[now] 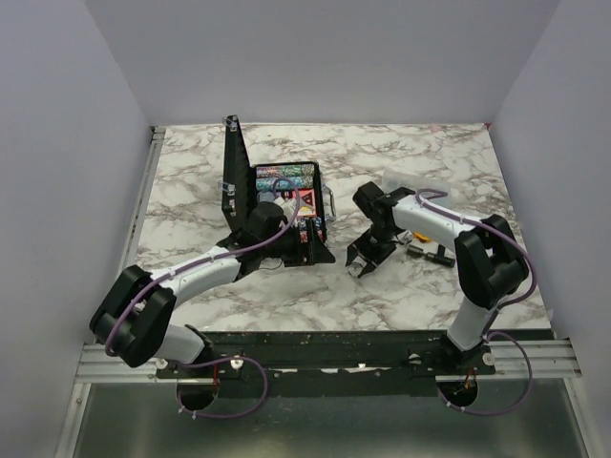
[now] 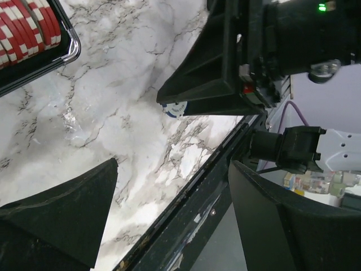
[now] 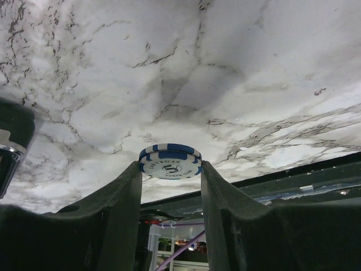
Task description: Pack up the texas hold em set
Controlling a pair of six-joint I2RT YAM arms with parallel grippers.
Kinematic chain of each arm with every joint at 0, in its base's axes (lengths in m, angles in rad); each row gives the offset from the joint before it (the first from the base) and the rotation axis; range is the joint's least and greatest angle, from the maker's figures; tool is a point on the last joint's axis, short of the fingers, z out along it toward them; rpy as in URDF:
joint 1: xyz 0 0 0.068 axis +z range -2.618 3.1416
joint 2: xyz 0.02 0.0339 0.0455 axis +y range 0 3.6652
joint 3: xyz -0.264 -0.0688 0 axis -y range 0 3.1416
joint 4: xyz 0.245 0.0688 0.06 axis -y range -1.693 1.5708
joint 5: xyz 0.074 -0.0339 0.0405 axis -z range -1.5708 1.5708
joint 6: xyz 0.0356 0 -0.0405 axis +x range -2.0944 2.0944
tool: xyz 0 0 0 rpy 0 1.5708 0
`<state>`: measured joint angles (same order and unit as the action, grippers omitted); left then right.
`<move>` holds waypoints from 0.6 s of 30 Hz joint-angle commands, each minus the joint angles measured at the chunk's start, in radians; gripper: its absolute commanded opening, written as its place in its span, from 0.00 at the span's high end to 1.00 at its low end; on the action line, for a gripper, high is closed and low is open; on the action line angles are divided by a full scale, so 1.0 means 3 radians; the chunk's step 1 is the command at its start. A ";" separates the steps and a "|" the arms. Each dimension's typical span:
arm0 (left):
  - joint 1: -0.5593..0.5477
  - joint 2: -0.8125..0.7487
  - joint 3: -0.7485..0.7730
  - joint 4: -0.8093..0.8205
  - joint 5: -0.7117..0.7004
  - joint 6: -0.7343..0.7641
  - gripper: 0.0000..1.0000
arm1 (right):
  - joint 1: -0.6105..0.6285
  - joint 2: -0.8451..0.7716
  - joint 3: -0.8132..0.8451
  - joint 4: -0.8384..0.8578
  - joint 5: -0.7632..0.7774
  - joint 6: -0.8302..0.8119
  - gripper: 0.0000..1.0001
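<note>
Right fingers (image 3: 121, 214) pinch blue-white poker chip (image 3: 170, 162) across rim, low over surface (image 1: 430, 162), right of open case (image 1: 236, 172). Left fingers (image 2: 67, 214) wide, empty. Chip likely light, rigid, slick-edged; hold rim squarely.

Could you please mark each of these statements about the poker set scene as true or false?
1. The right end effector grips a blue-and-white chip. True.
2. The case lid is shut flat. False: it stands upright, and the case is open.
3. The left end effector holds a red card. False: its fingers are apart with nothing between them.
4. A row of red-and-white chips sits in the case. True.
5. The blue-and-white chip lies flat on the table. False: it is clamped between the right end effector's fingers.
</note>
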<state>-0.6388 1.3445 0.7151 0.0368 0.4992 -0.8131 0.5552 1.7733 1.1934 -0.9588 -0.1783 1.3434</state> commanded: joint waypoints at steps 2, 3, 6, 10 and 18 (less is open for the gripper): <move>-0.0044 0.0362 -0.0238 0.1070 0.0088 -0.0569 0.25 | -0.0009 -0.0187 0.0126 0.0035 -0.0131 0.0125 0.99; -0.0049 0.0429 -0.0263 0.1245 0.0105 -0.0634 0.26 | -0.0011 -0.0219 0.0133 0.0057 -0.0136 0.0141 0.99; -0.0097 0.0566 -0.0253 0.1441 0.0076 -0.0734 0.29 | -0.0021 -0.0313 0.0133 0.0136 -0.0172 0.0197 0.99; -0.0164 0.0668 -0.0222 0.1612 0.0030 -0.0781 0.30 | -0.0041 -0.0366 0.0133 0.0252 -0.0245 0.0221 0.99; -0.0187 0.0857 -0.0140 0.1712 -0.0022 -0.0875 0.38 | -0.0052 -0.0488 0.0085 0.0405 -0.0322 0.0241 0.99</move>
<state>-0.6895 1.5646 0.6483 0.4831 0.5072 -1.0481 0.5476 1.6749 1.2110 -0.8757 -0.2462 1.3907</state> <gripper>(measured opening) 0.668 0.434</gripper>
